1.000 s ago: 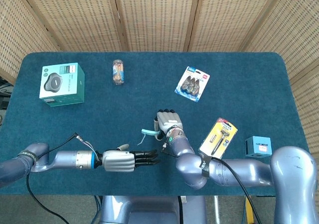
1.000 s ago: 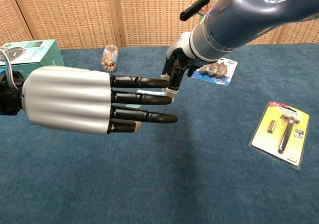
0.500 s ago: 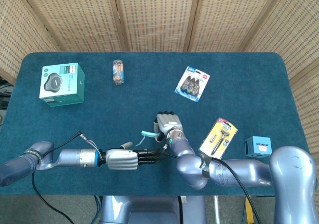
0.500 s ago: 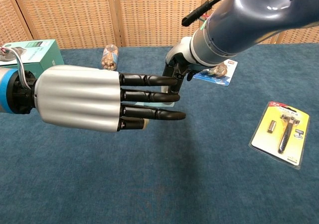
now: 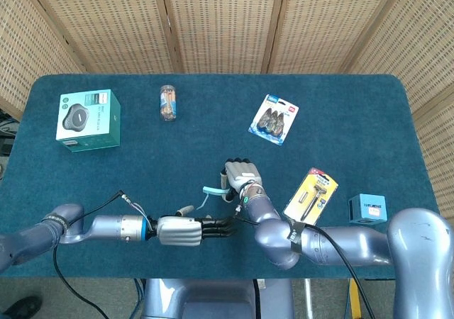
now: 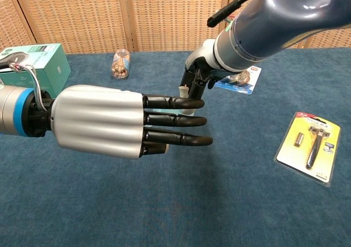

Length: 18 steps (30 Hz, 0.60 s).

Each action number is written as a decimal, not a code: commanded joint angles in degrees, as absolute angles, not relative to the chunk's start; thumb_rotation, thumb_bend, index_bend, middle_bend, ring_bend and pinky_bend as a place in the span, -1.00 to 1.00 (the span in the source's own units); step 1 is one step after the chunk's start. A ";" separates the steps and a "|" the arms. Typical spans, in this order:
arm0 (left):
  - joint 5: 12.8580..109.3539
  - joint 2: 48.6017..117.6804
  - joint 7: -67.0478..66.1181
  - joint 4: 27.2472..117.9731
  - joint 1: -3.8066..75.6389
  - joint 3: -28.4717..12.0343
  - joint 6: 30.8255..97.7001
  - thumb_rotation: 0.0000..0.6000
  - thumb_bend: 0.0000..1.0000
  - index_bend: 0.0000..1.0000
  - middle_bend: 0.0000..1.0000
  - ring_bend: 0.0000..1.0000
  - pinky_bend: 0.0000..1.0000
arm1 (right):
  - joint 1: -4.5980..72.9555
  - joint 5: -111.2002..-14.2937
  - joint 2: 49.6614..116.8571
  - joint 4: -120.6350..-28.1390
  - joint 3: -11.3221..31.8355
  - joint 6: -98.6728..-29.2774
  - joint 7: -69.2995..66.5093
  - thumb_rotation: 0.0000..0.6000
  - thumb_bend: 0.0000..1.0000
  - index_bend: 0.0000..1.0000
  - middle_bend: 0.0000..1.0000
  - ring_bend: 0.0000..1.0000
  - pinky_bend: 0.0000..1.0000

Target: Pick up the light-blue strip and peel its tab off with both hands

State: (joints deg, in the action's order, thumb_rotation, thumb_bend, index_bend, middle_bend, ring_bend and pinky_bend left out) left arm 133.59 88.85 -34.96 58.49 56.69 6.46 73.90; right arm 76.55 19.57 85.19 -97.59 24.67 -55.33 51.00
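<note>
My right hand [image 5: 240,175] pinches the light-blue strip [image 5: 211,190] just above the blue table, near the front centre. The strip juts out to the left of the hand, with a thin tail hanging down. In the chest view the right hand [image 6: 198,74] points its dark fingertips [image 6: 185,89] downward, and pale bits of the strip [image 6: 160,111] show between the left fingers. My left hand [image 5: 186,230] lies flat and holds nothing. Its fingers [image 6: 176,121] stretch straight out to just below the right hand's fingertips. Contact with the strip cannot be made out.
A teal box [image 5: 88,119] stands at the back left and a small clear tube [image 5: 168,102] lies beside it. A blue blister pack [image 5: 274,119] lies at the back right. A yellow razor pack [image 5: 311,196] and a small blue box [image 5: 367,208] lie at the right front.
My left hand has slid to the right, bringing its outstretched fingertips up to my right hand and the strip. The right hand has barely moved and still holds the strip.
</note>
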 commanded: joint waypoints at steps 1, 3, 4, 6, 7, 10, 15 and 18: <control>133.29 89.22 -35.16 58.19 56.91 6.53 74.01 1.00 -0.54 -0.02 -1.00 -1.00 -1.00 | 76.56 19.55 84.99 -97.58 24.31 -55.18 50.77 1.00 0.44 0.34 -0.77 -1.00 -1.00; 132.97 89.22 -35.50 57.97 56.93 6.52 73.90 1.00 -0.53 -0.02 -1.00 -1.00 -1.00 | 76.53 19.56 84.84 -97.44 23.97 -55.14 50.66 1.00 0.44 0.34 -0.77 -1.00 -1.00; 132.86 89.16 -35.61 57.97 56.92 6.57 73.96 1.00 -0.52 -0.02 -1.00 -1.00 -1.00 | 76.53 19.57 84.78 -97.39 23.89 -55.05 50.58 1.00 0.44 0.34 -0.77 -1.00 -1.00; 132.61 88.93 -35.73 57.93 56.93 6.65 74.18 1.00 -0.52 -0.02 -1.00 -1.00 -1.00 | 76.56 19.52 84.62 -97.38 23.75 -54.88 50.36 1.00 0.44 0.34 -0.77 -1.00 -1.00; 132.46 88.84 -35.73 57.90 56.95 6.69 74.29 1.00 -0.52 -0.02 -1.00 -1.00 -1.00 | 76.61 19.48 84.54 -97.41 23.64 -54.82 50.30 1.00 0.45 0.34 -0.77 -1.00 -1.00; 132.24 88.87 -35.81 57.77 57.03 6.85 74.27 1.00 -0.52 -0.02 -1.00 -1.00 -1.00 | 76.68 19.39 84.47 -97.47 23.53 -54.73 49.98 1.00 0.45 0.34 -0.77 -1.00 -1.00; 132.04 89.41 -36.02 57.32 57.23 7.15 74.39 1.00 -0.50 0.00 -1.00 -1.00 -1.00 | 76.98 19.46 84.36 -97.64 23.18 -54.58 49.68 1.00 0.45 0.34 -0.77 -1.00 -1.00; 131.78 89.59 -36.10 57.24 57.44 7.12 74.48 1.00 -0.47 0.02 -1.00 -1.00 -1.00 | 77.13 19.46 84.26 -97.63 22.93 -54.56 49.53 1.00 0.45 0.35 -0.77 -1.00 -1.00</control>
State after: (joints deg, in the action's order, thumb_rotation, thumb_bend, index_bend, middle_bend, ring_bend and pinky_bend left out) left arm 131.80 89.57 -36.09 57.25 57.42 7.12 74.48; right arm 77.12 19.46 84.28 -97.63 22.95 -54.58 49.56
